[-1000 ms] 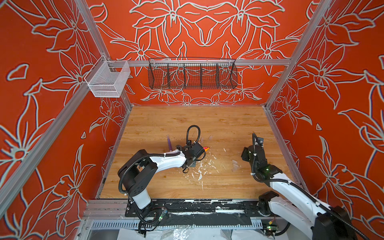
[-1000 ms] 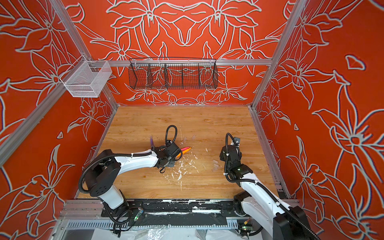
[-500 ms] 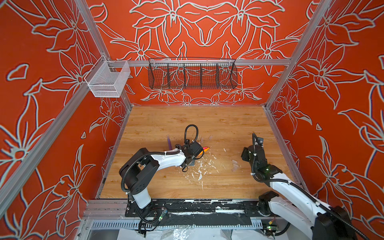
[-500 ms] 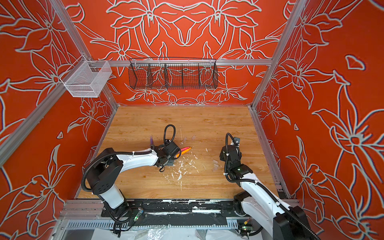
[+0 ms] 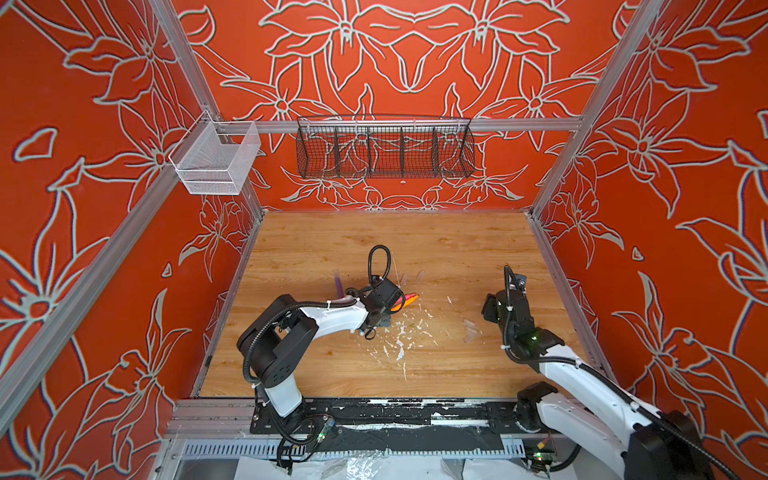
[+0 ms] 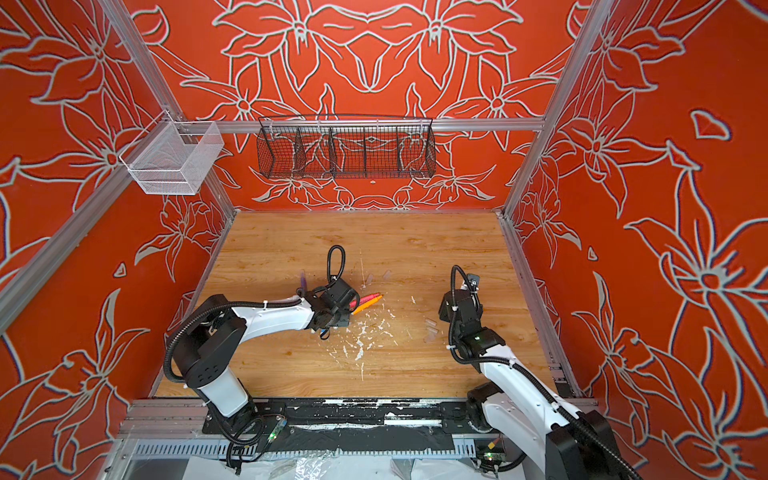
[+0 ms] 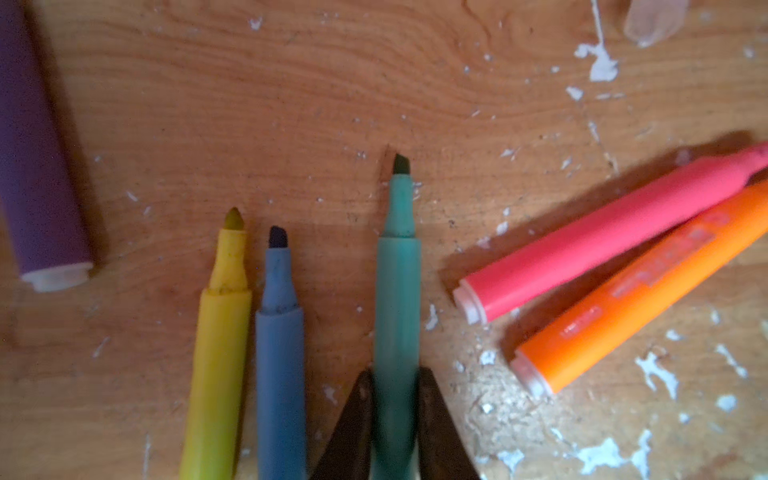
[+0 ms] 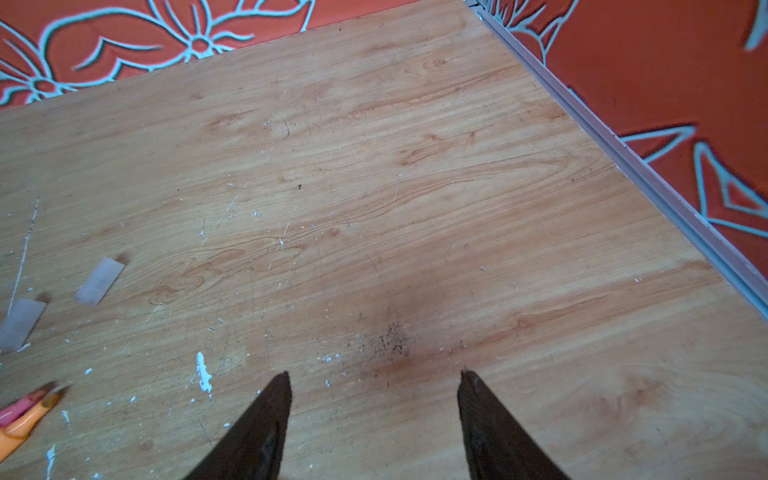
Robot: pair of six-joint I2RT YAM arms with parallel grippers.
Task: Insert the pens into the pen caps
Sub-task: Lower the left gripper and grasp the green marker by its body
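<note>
My left claw [image 7: 395, 372] is clenched on the green pen [image 7: 397, 291] — a dark finger pressed against each side of the barrel, the chisel tip pointing away from the claw. Whether the pen rests on the worktop [image 7: 374, 83] or hangs just above it, I cannot tell. Just beside it lie the blue pen [image 7: 279, 365] and the yellow pen [image 7: 220, 353], close together and roughly parallel to the green one, tips bare. On the green pen's other side the pink-red pen [image 7: 602, 245] and the orange pen [image 7: 648, 299] lie side by side in a narrow V, white end plugs toward the claw. The purple pen [image 7: 33, 166] lies well apart, beyond the yellow one, its white plug showing. One clear pen cap [image 7: 652, 18] sits at the edge of the left wrist view.

My right claw [image 8: 375, 373] is released — fingers wide apart above bare wood, holding nothing. Off to its side a second cap [image 8: 100, 280] and a third cap [image 8: 18, 324] lie flat, near each other but not touching. In a top view, faint caps near the right arm [image 5: 469, 328] show on the wood.
</note>
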